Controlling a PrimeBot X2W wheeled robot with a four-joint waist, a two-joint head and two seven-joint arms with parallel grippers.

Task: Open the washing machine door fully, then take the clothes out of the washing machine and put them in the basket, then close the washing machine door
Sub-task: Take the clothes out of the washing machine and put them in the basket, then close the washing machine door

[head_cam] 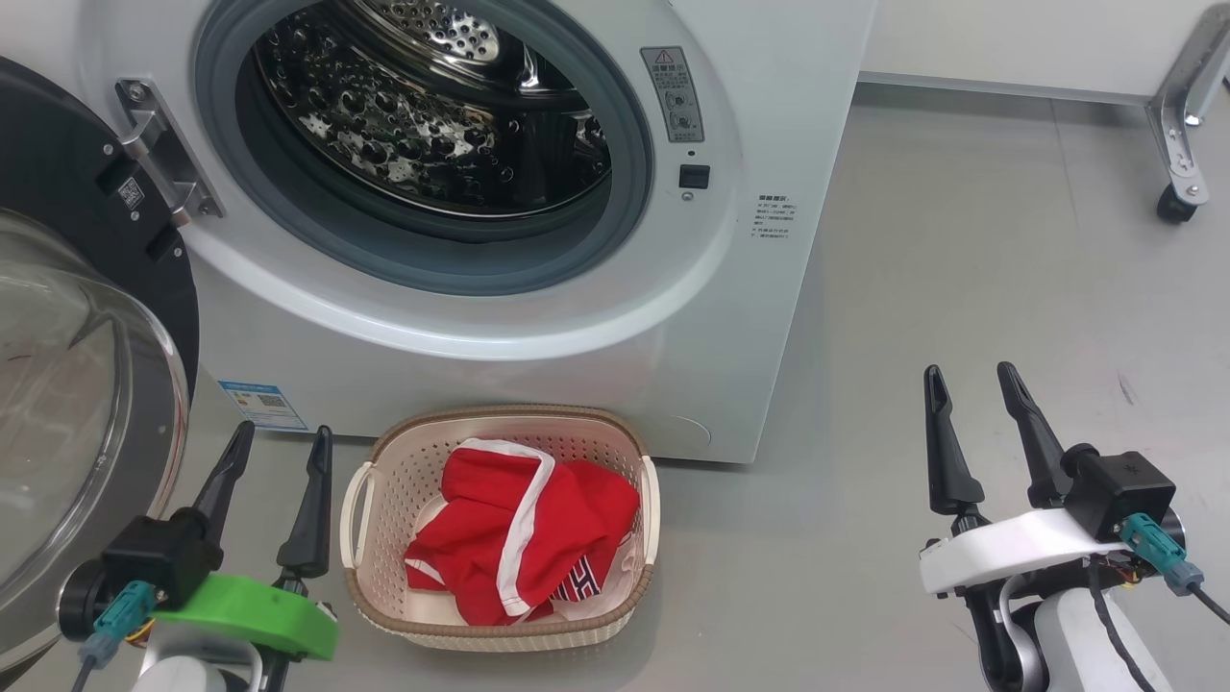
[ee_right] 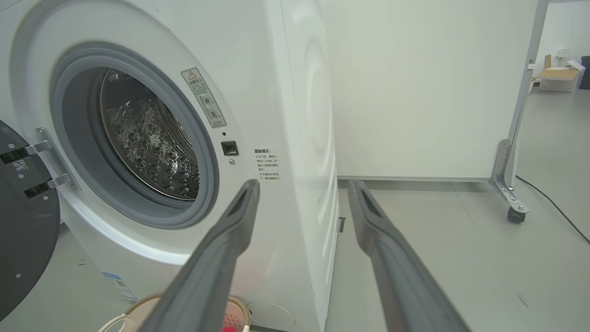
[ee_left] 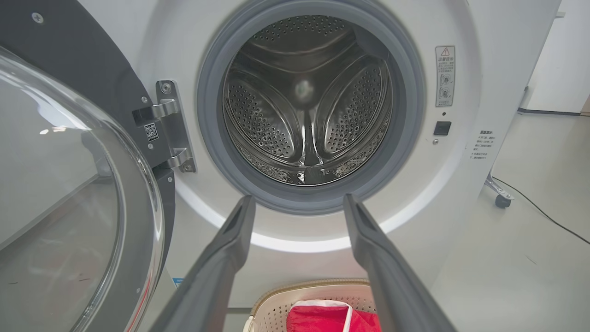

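The white washing machine (head_cam: 538, 317) stands ahead with its steel drum (head_cam: 423, 115) showing no cloth inside. Its door (head_cam: 86, 384) hangs swung wide at the left, black rim and clear glass bowl (ee_left: 55, 193) toward me. On the floor before the machine sits the cream basket (head_cam: 365, 500) holding the red clothes (head_cam: 524, 538) with white trim. My left gripper (head_cam: 279, 447) is open, just left of the basket and next to the door. Out on the floor to the right, well away from the basket, my right gripper (head_cam: 971, 380) is open too. Neither holds anything.
Grey floor (head_cam: 961, 288) spreads to the right of the machine. A white partition on a metal caster leg (head_cam: 1177, 144) stands at the back right, with a black cable (ee_right: 553, 207) trailing on the floor near it.
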